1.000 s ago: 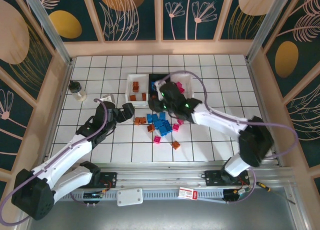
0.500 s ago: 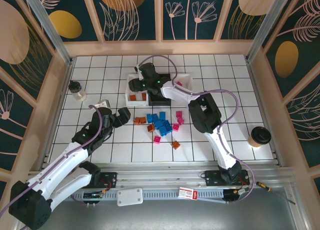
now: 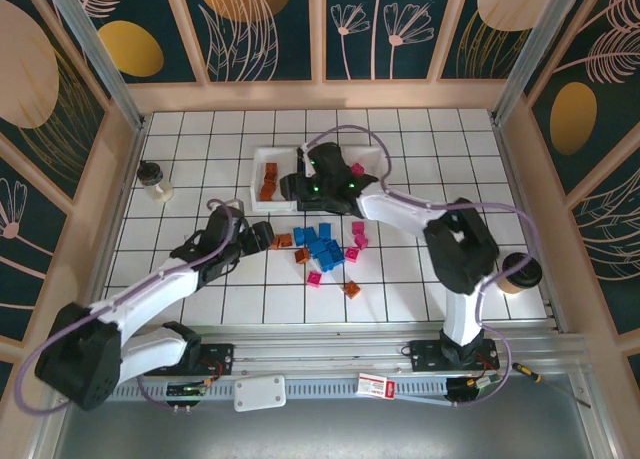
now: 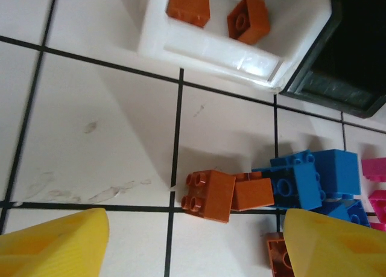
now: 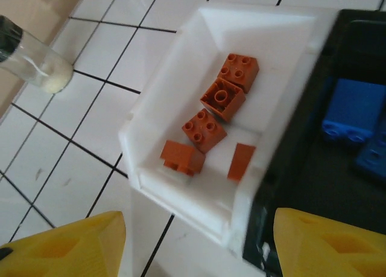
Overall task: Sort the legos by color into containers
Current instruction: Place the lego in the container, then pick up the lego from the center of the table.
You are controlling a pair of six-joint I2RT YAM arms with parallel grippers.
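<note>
A robotics lab test cell: white tiled table (image 3: 400,289) walled by leaf-print panels (image 3: 265,29) at twelve o'clock, aluminium rail (image 3: 330,341) at six.

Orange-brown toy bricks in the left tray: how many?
5 orange-brown bricks in the white plastic tray: two at its far end, one mid-floor, two by the near wall; none seems hidden.

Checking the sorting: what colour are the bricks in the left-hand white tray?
Orange-brown bricks in the white tray; right wrist view shows them best.
</note>
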